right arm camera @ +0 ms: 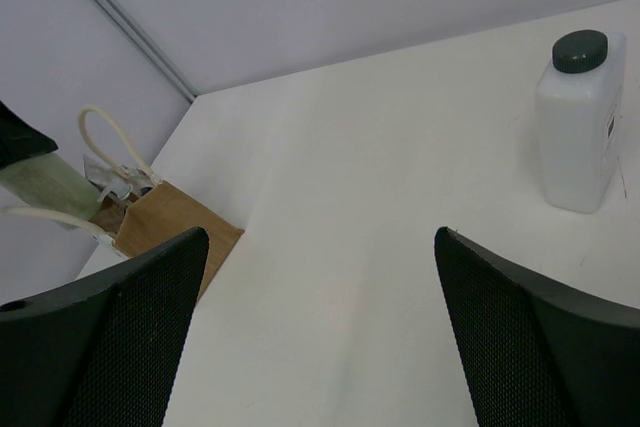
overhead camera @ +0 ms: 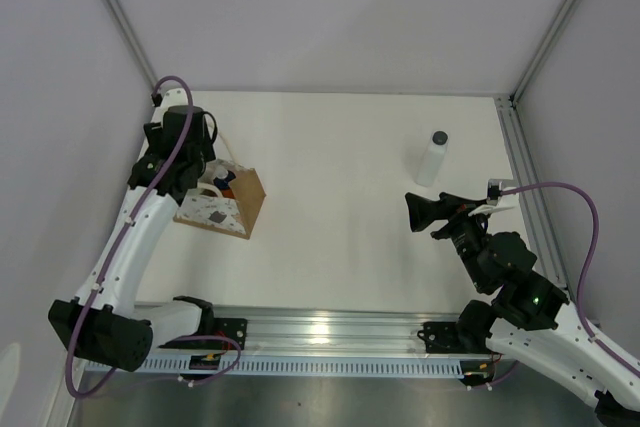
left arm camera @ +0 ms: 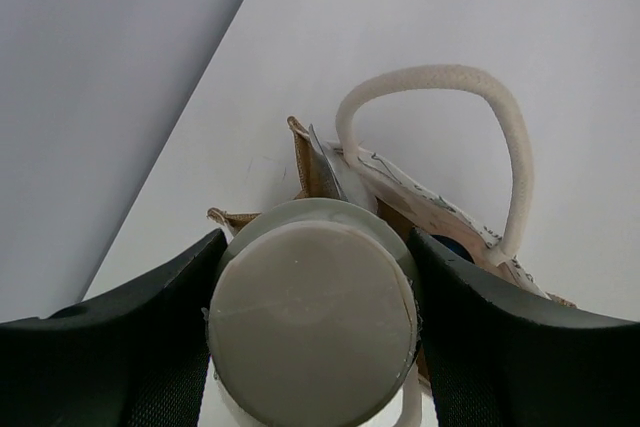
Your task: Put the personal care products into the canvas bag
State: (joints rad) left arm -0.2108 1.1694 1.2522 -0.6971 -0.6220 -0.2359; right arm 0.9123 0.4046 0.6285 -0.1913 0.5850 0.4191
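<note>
The canvas bag (overhead camera: 222, 211) stands at the table's left. My left gripper (overhead camera: 203, 167) hovers right over its mouth, shut on the cream bottle (left arm camera: 312, 322), whose round end fills the left wrist view. The bottle also shows in the right wrist view (right arm camera: 45, 188). Inside the bag I see the grey-white tube (left arm camera: 335, 173) and the blue cap of the orange bottle (left arm camera: 461, 248). A rope handle (left arm camera: 505, 137) loops up. The translucent white bottle with dark cap (overhead camera: 432, 159) stands upright at the far right. My right gripper (overhead camera: 412, 212) is open and empty, in front of it and to its left.
A metal rail (overhead camera: 525, 182) runs along the table's right edge, close to the white bottle. Grey walls close the left, back and right sides. The arm bases sit on a rail (overhead camera: 330, 332) at the near edge.
</note>
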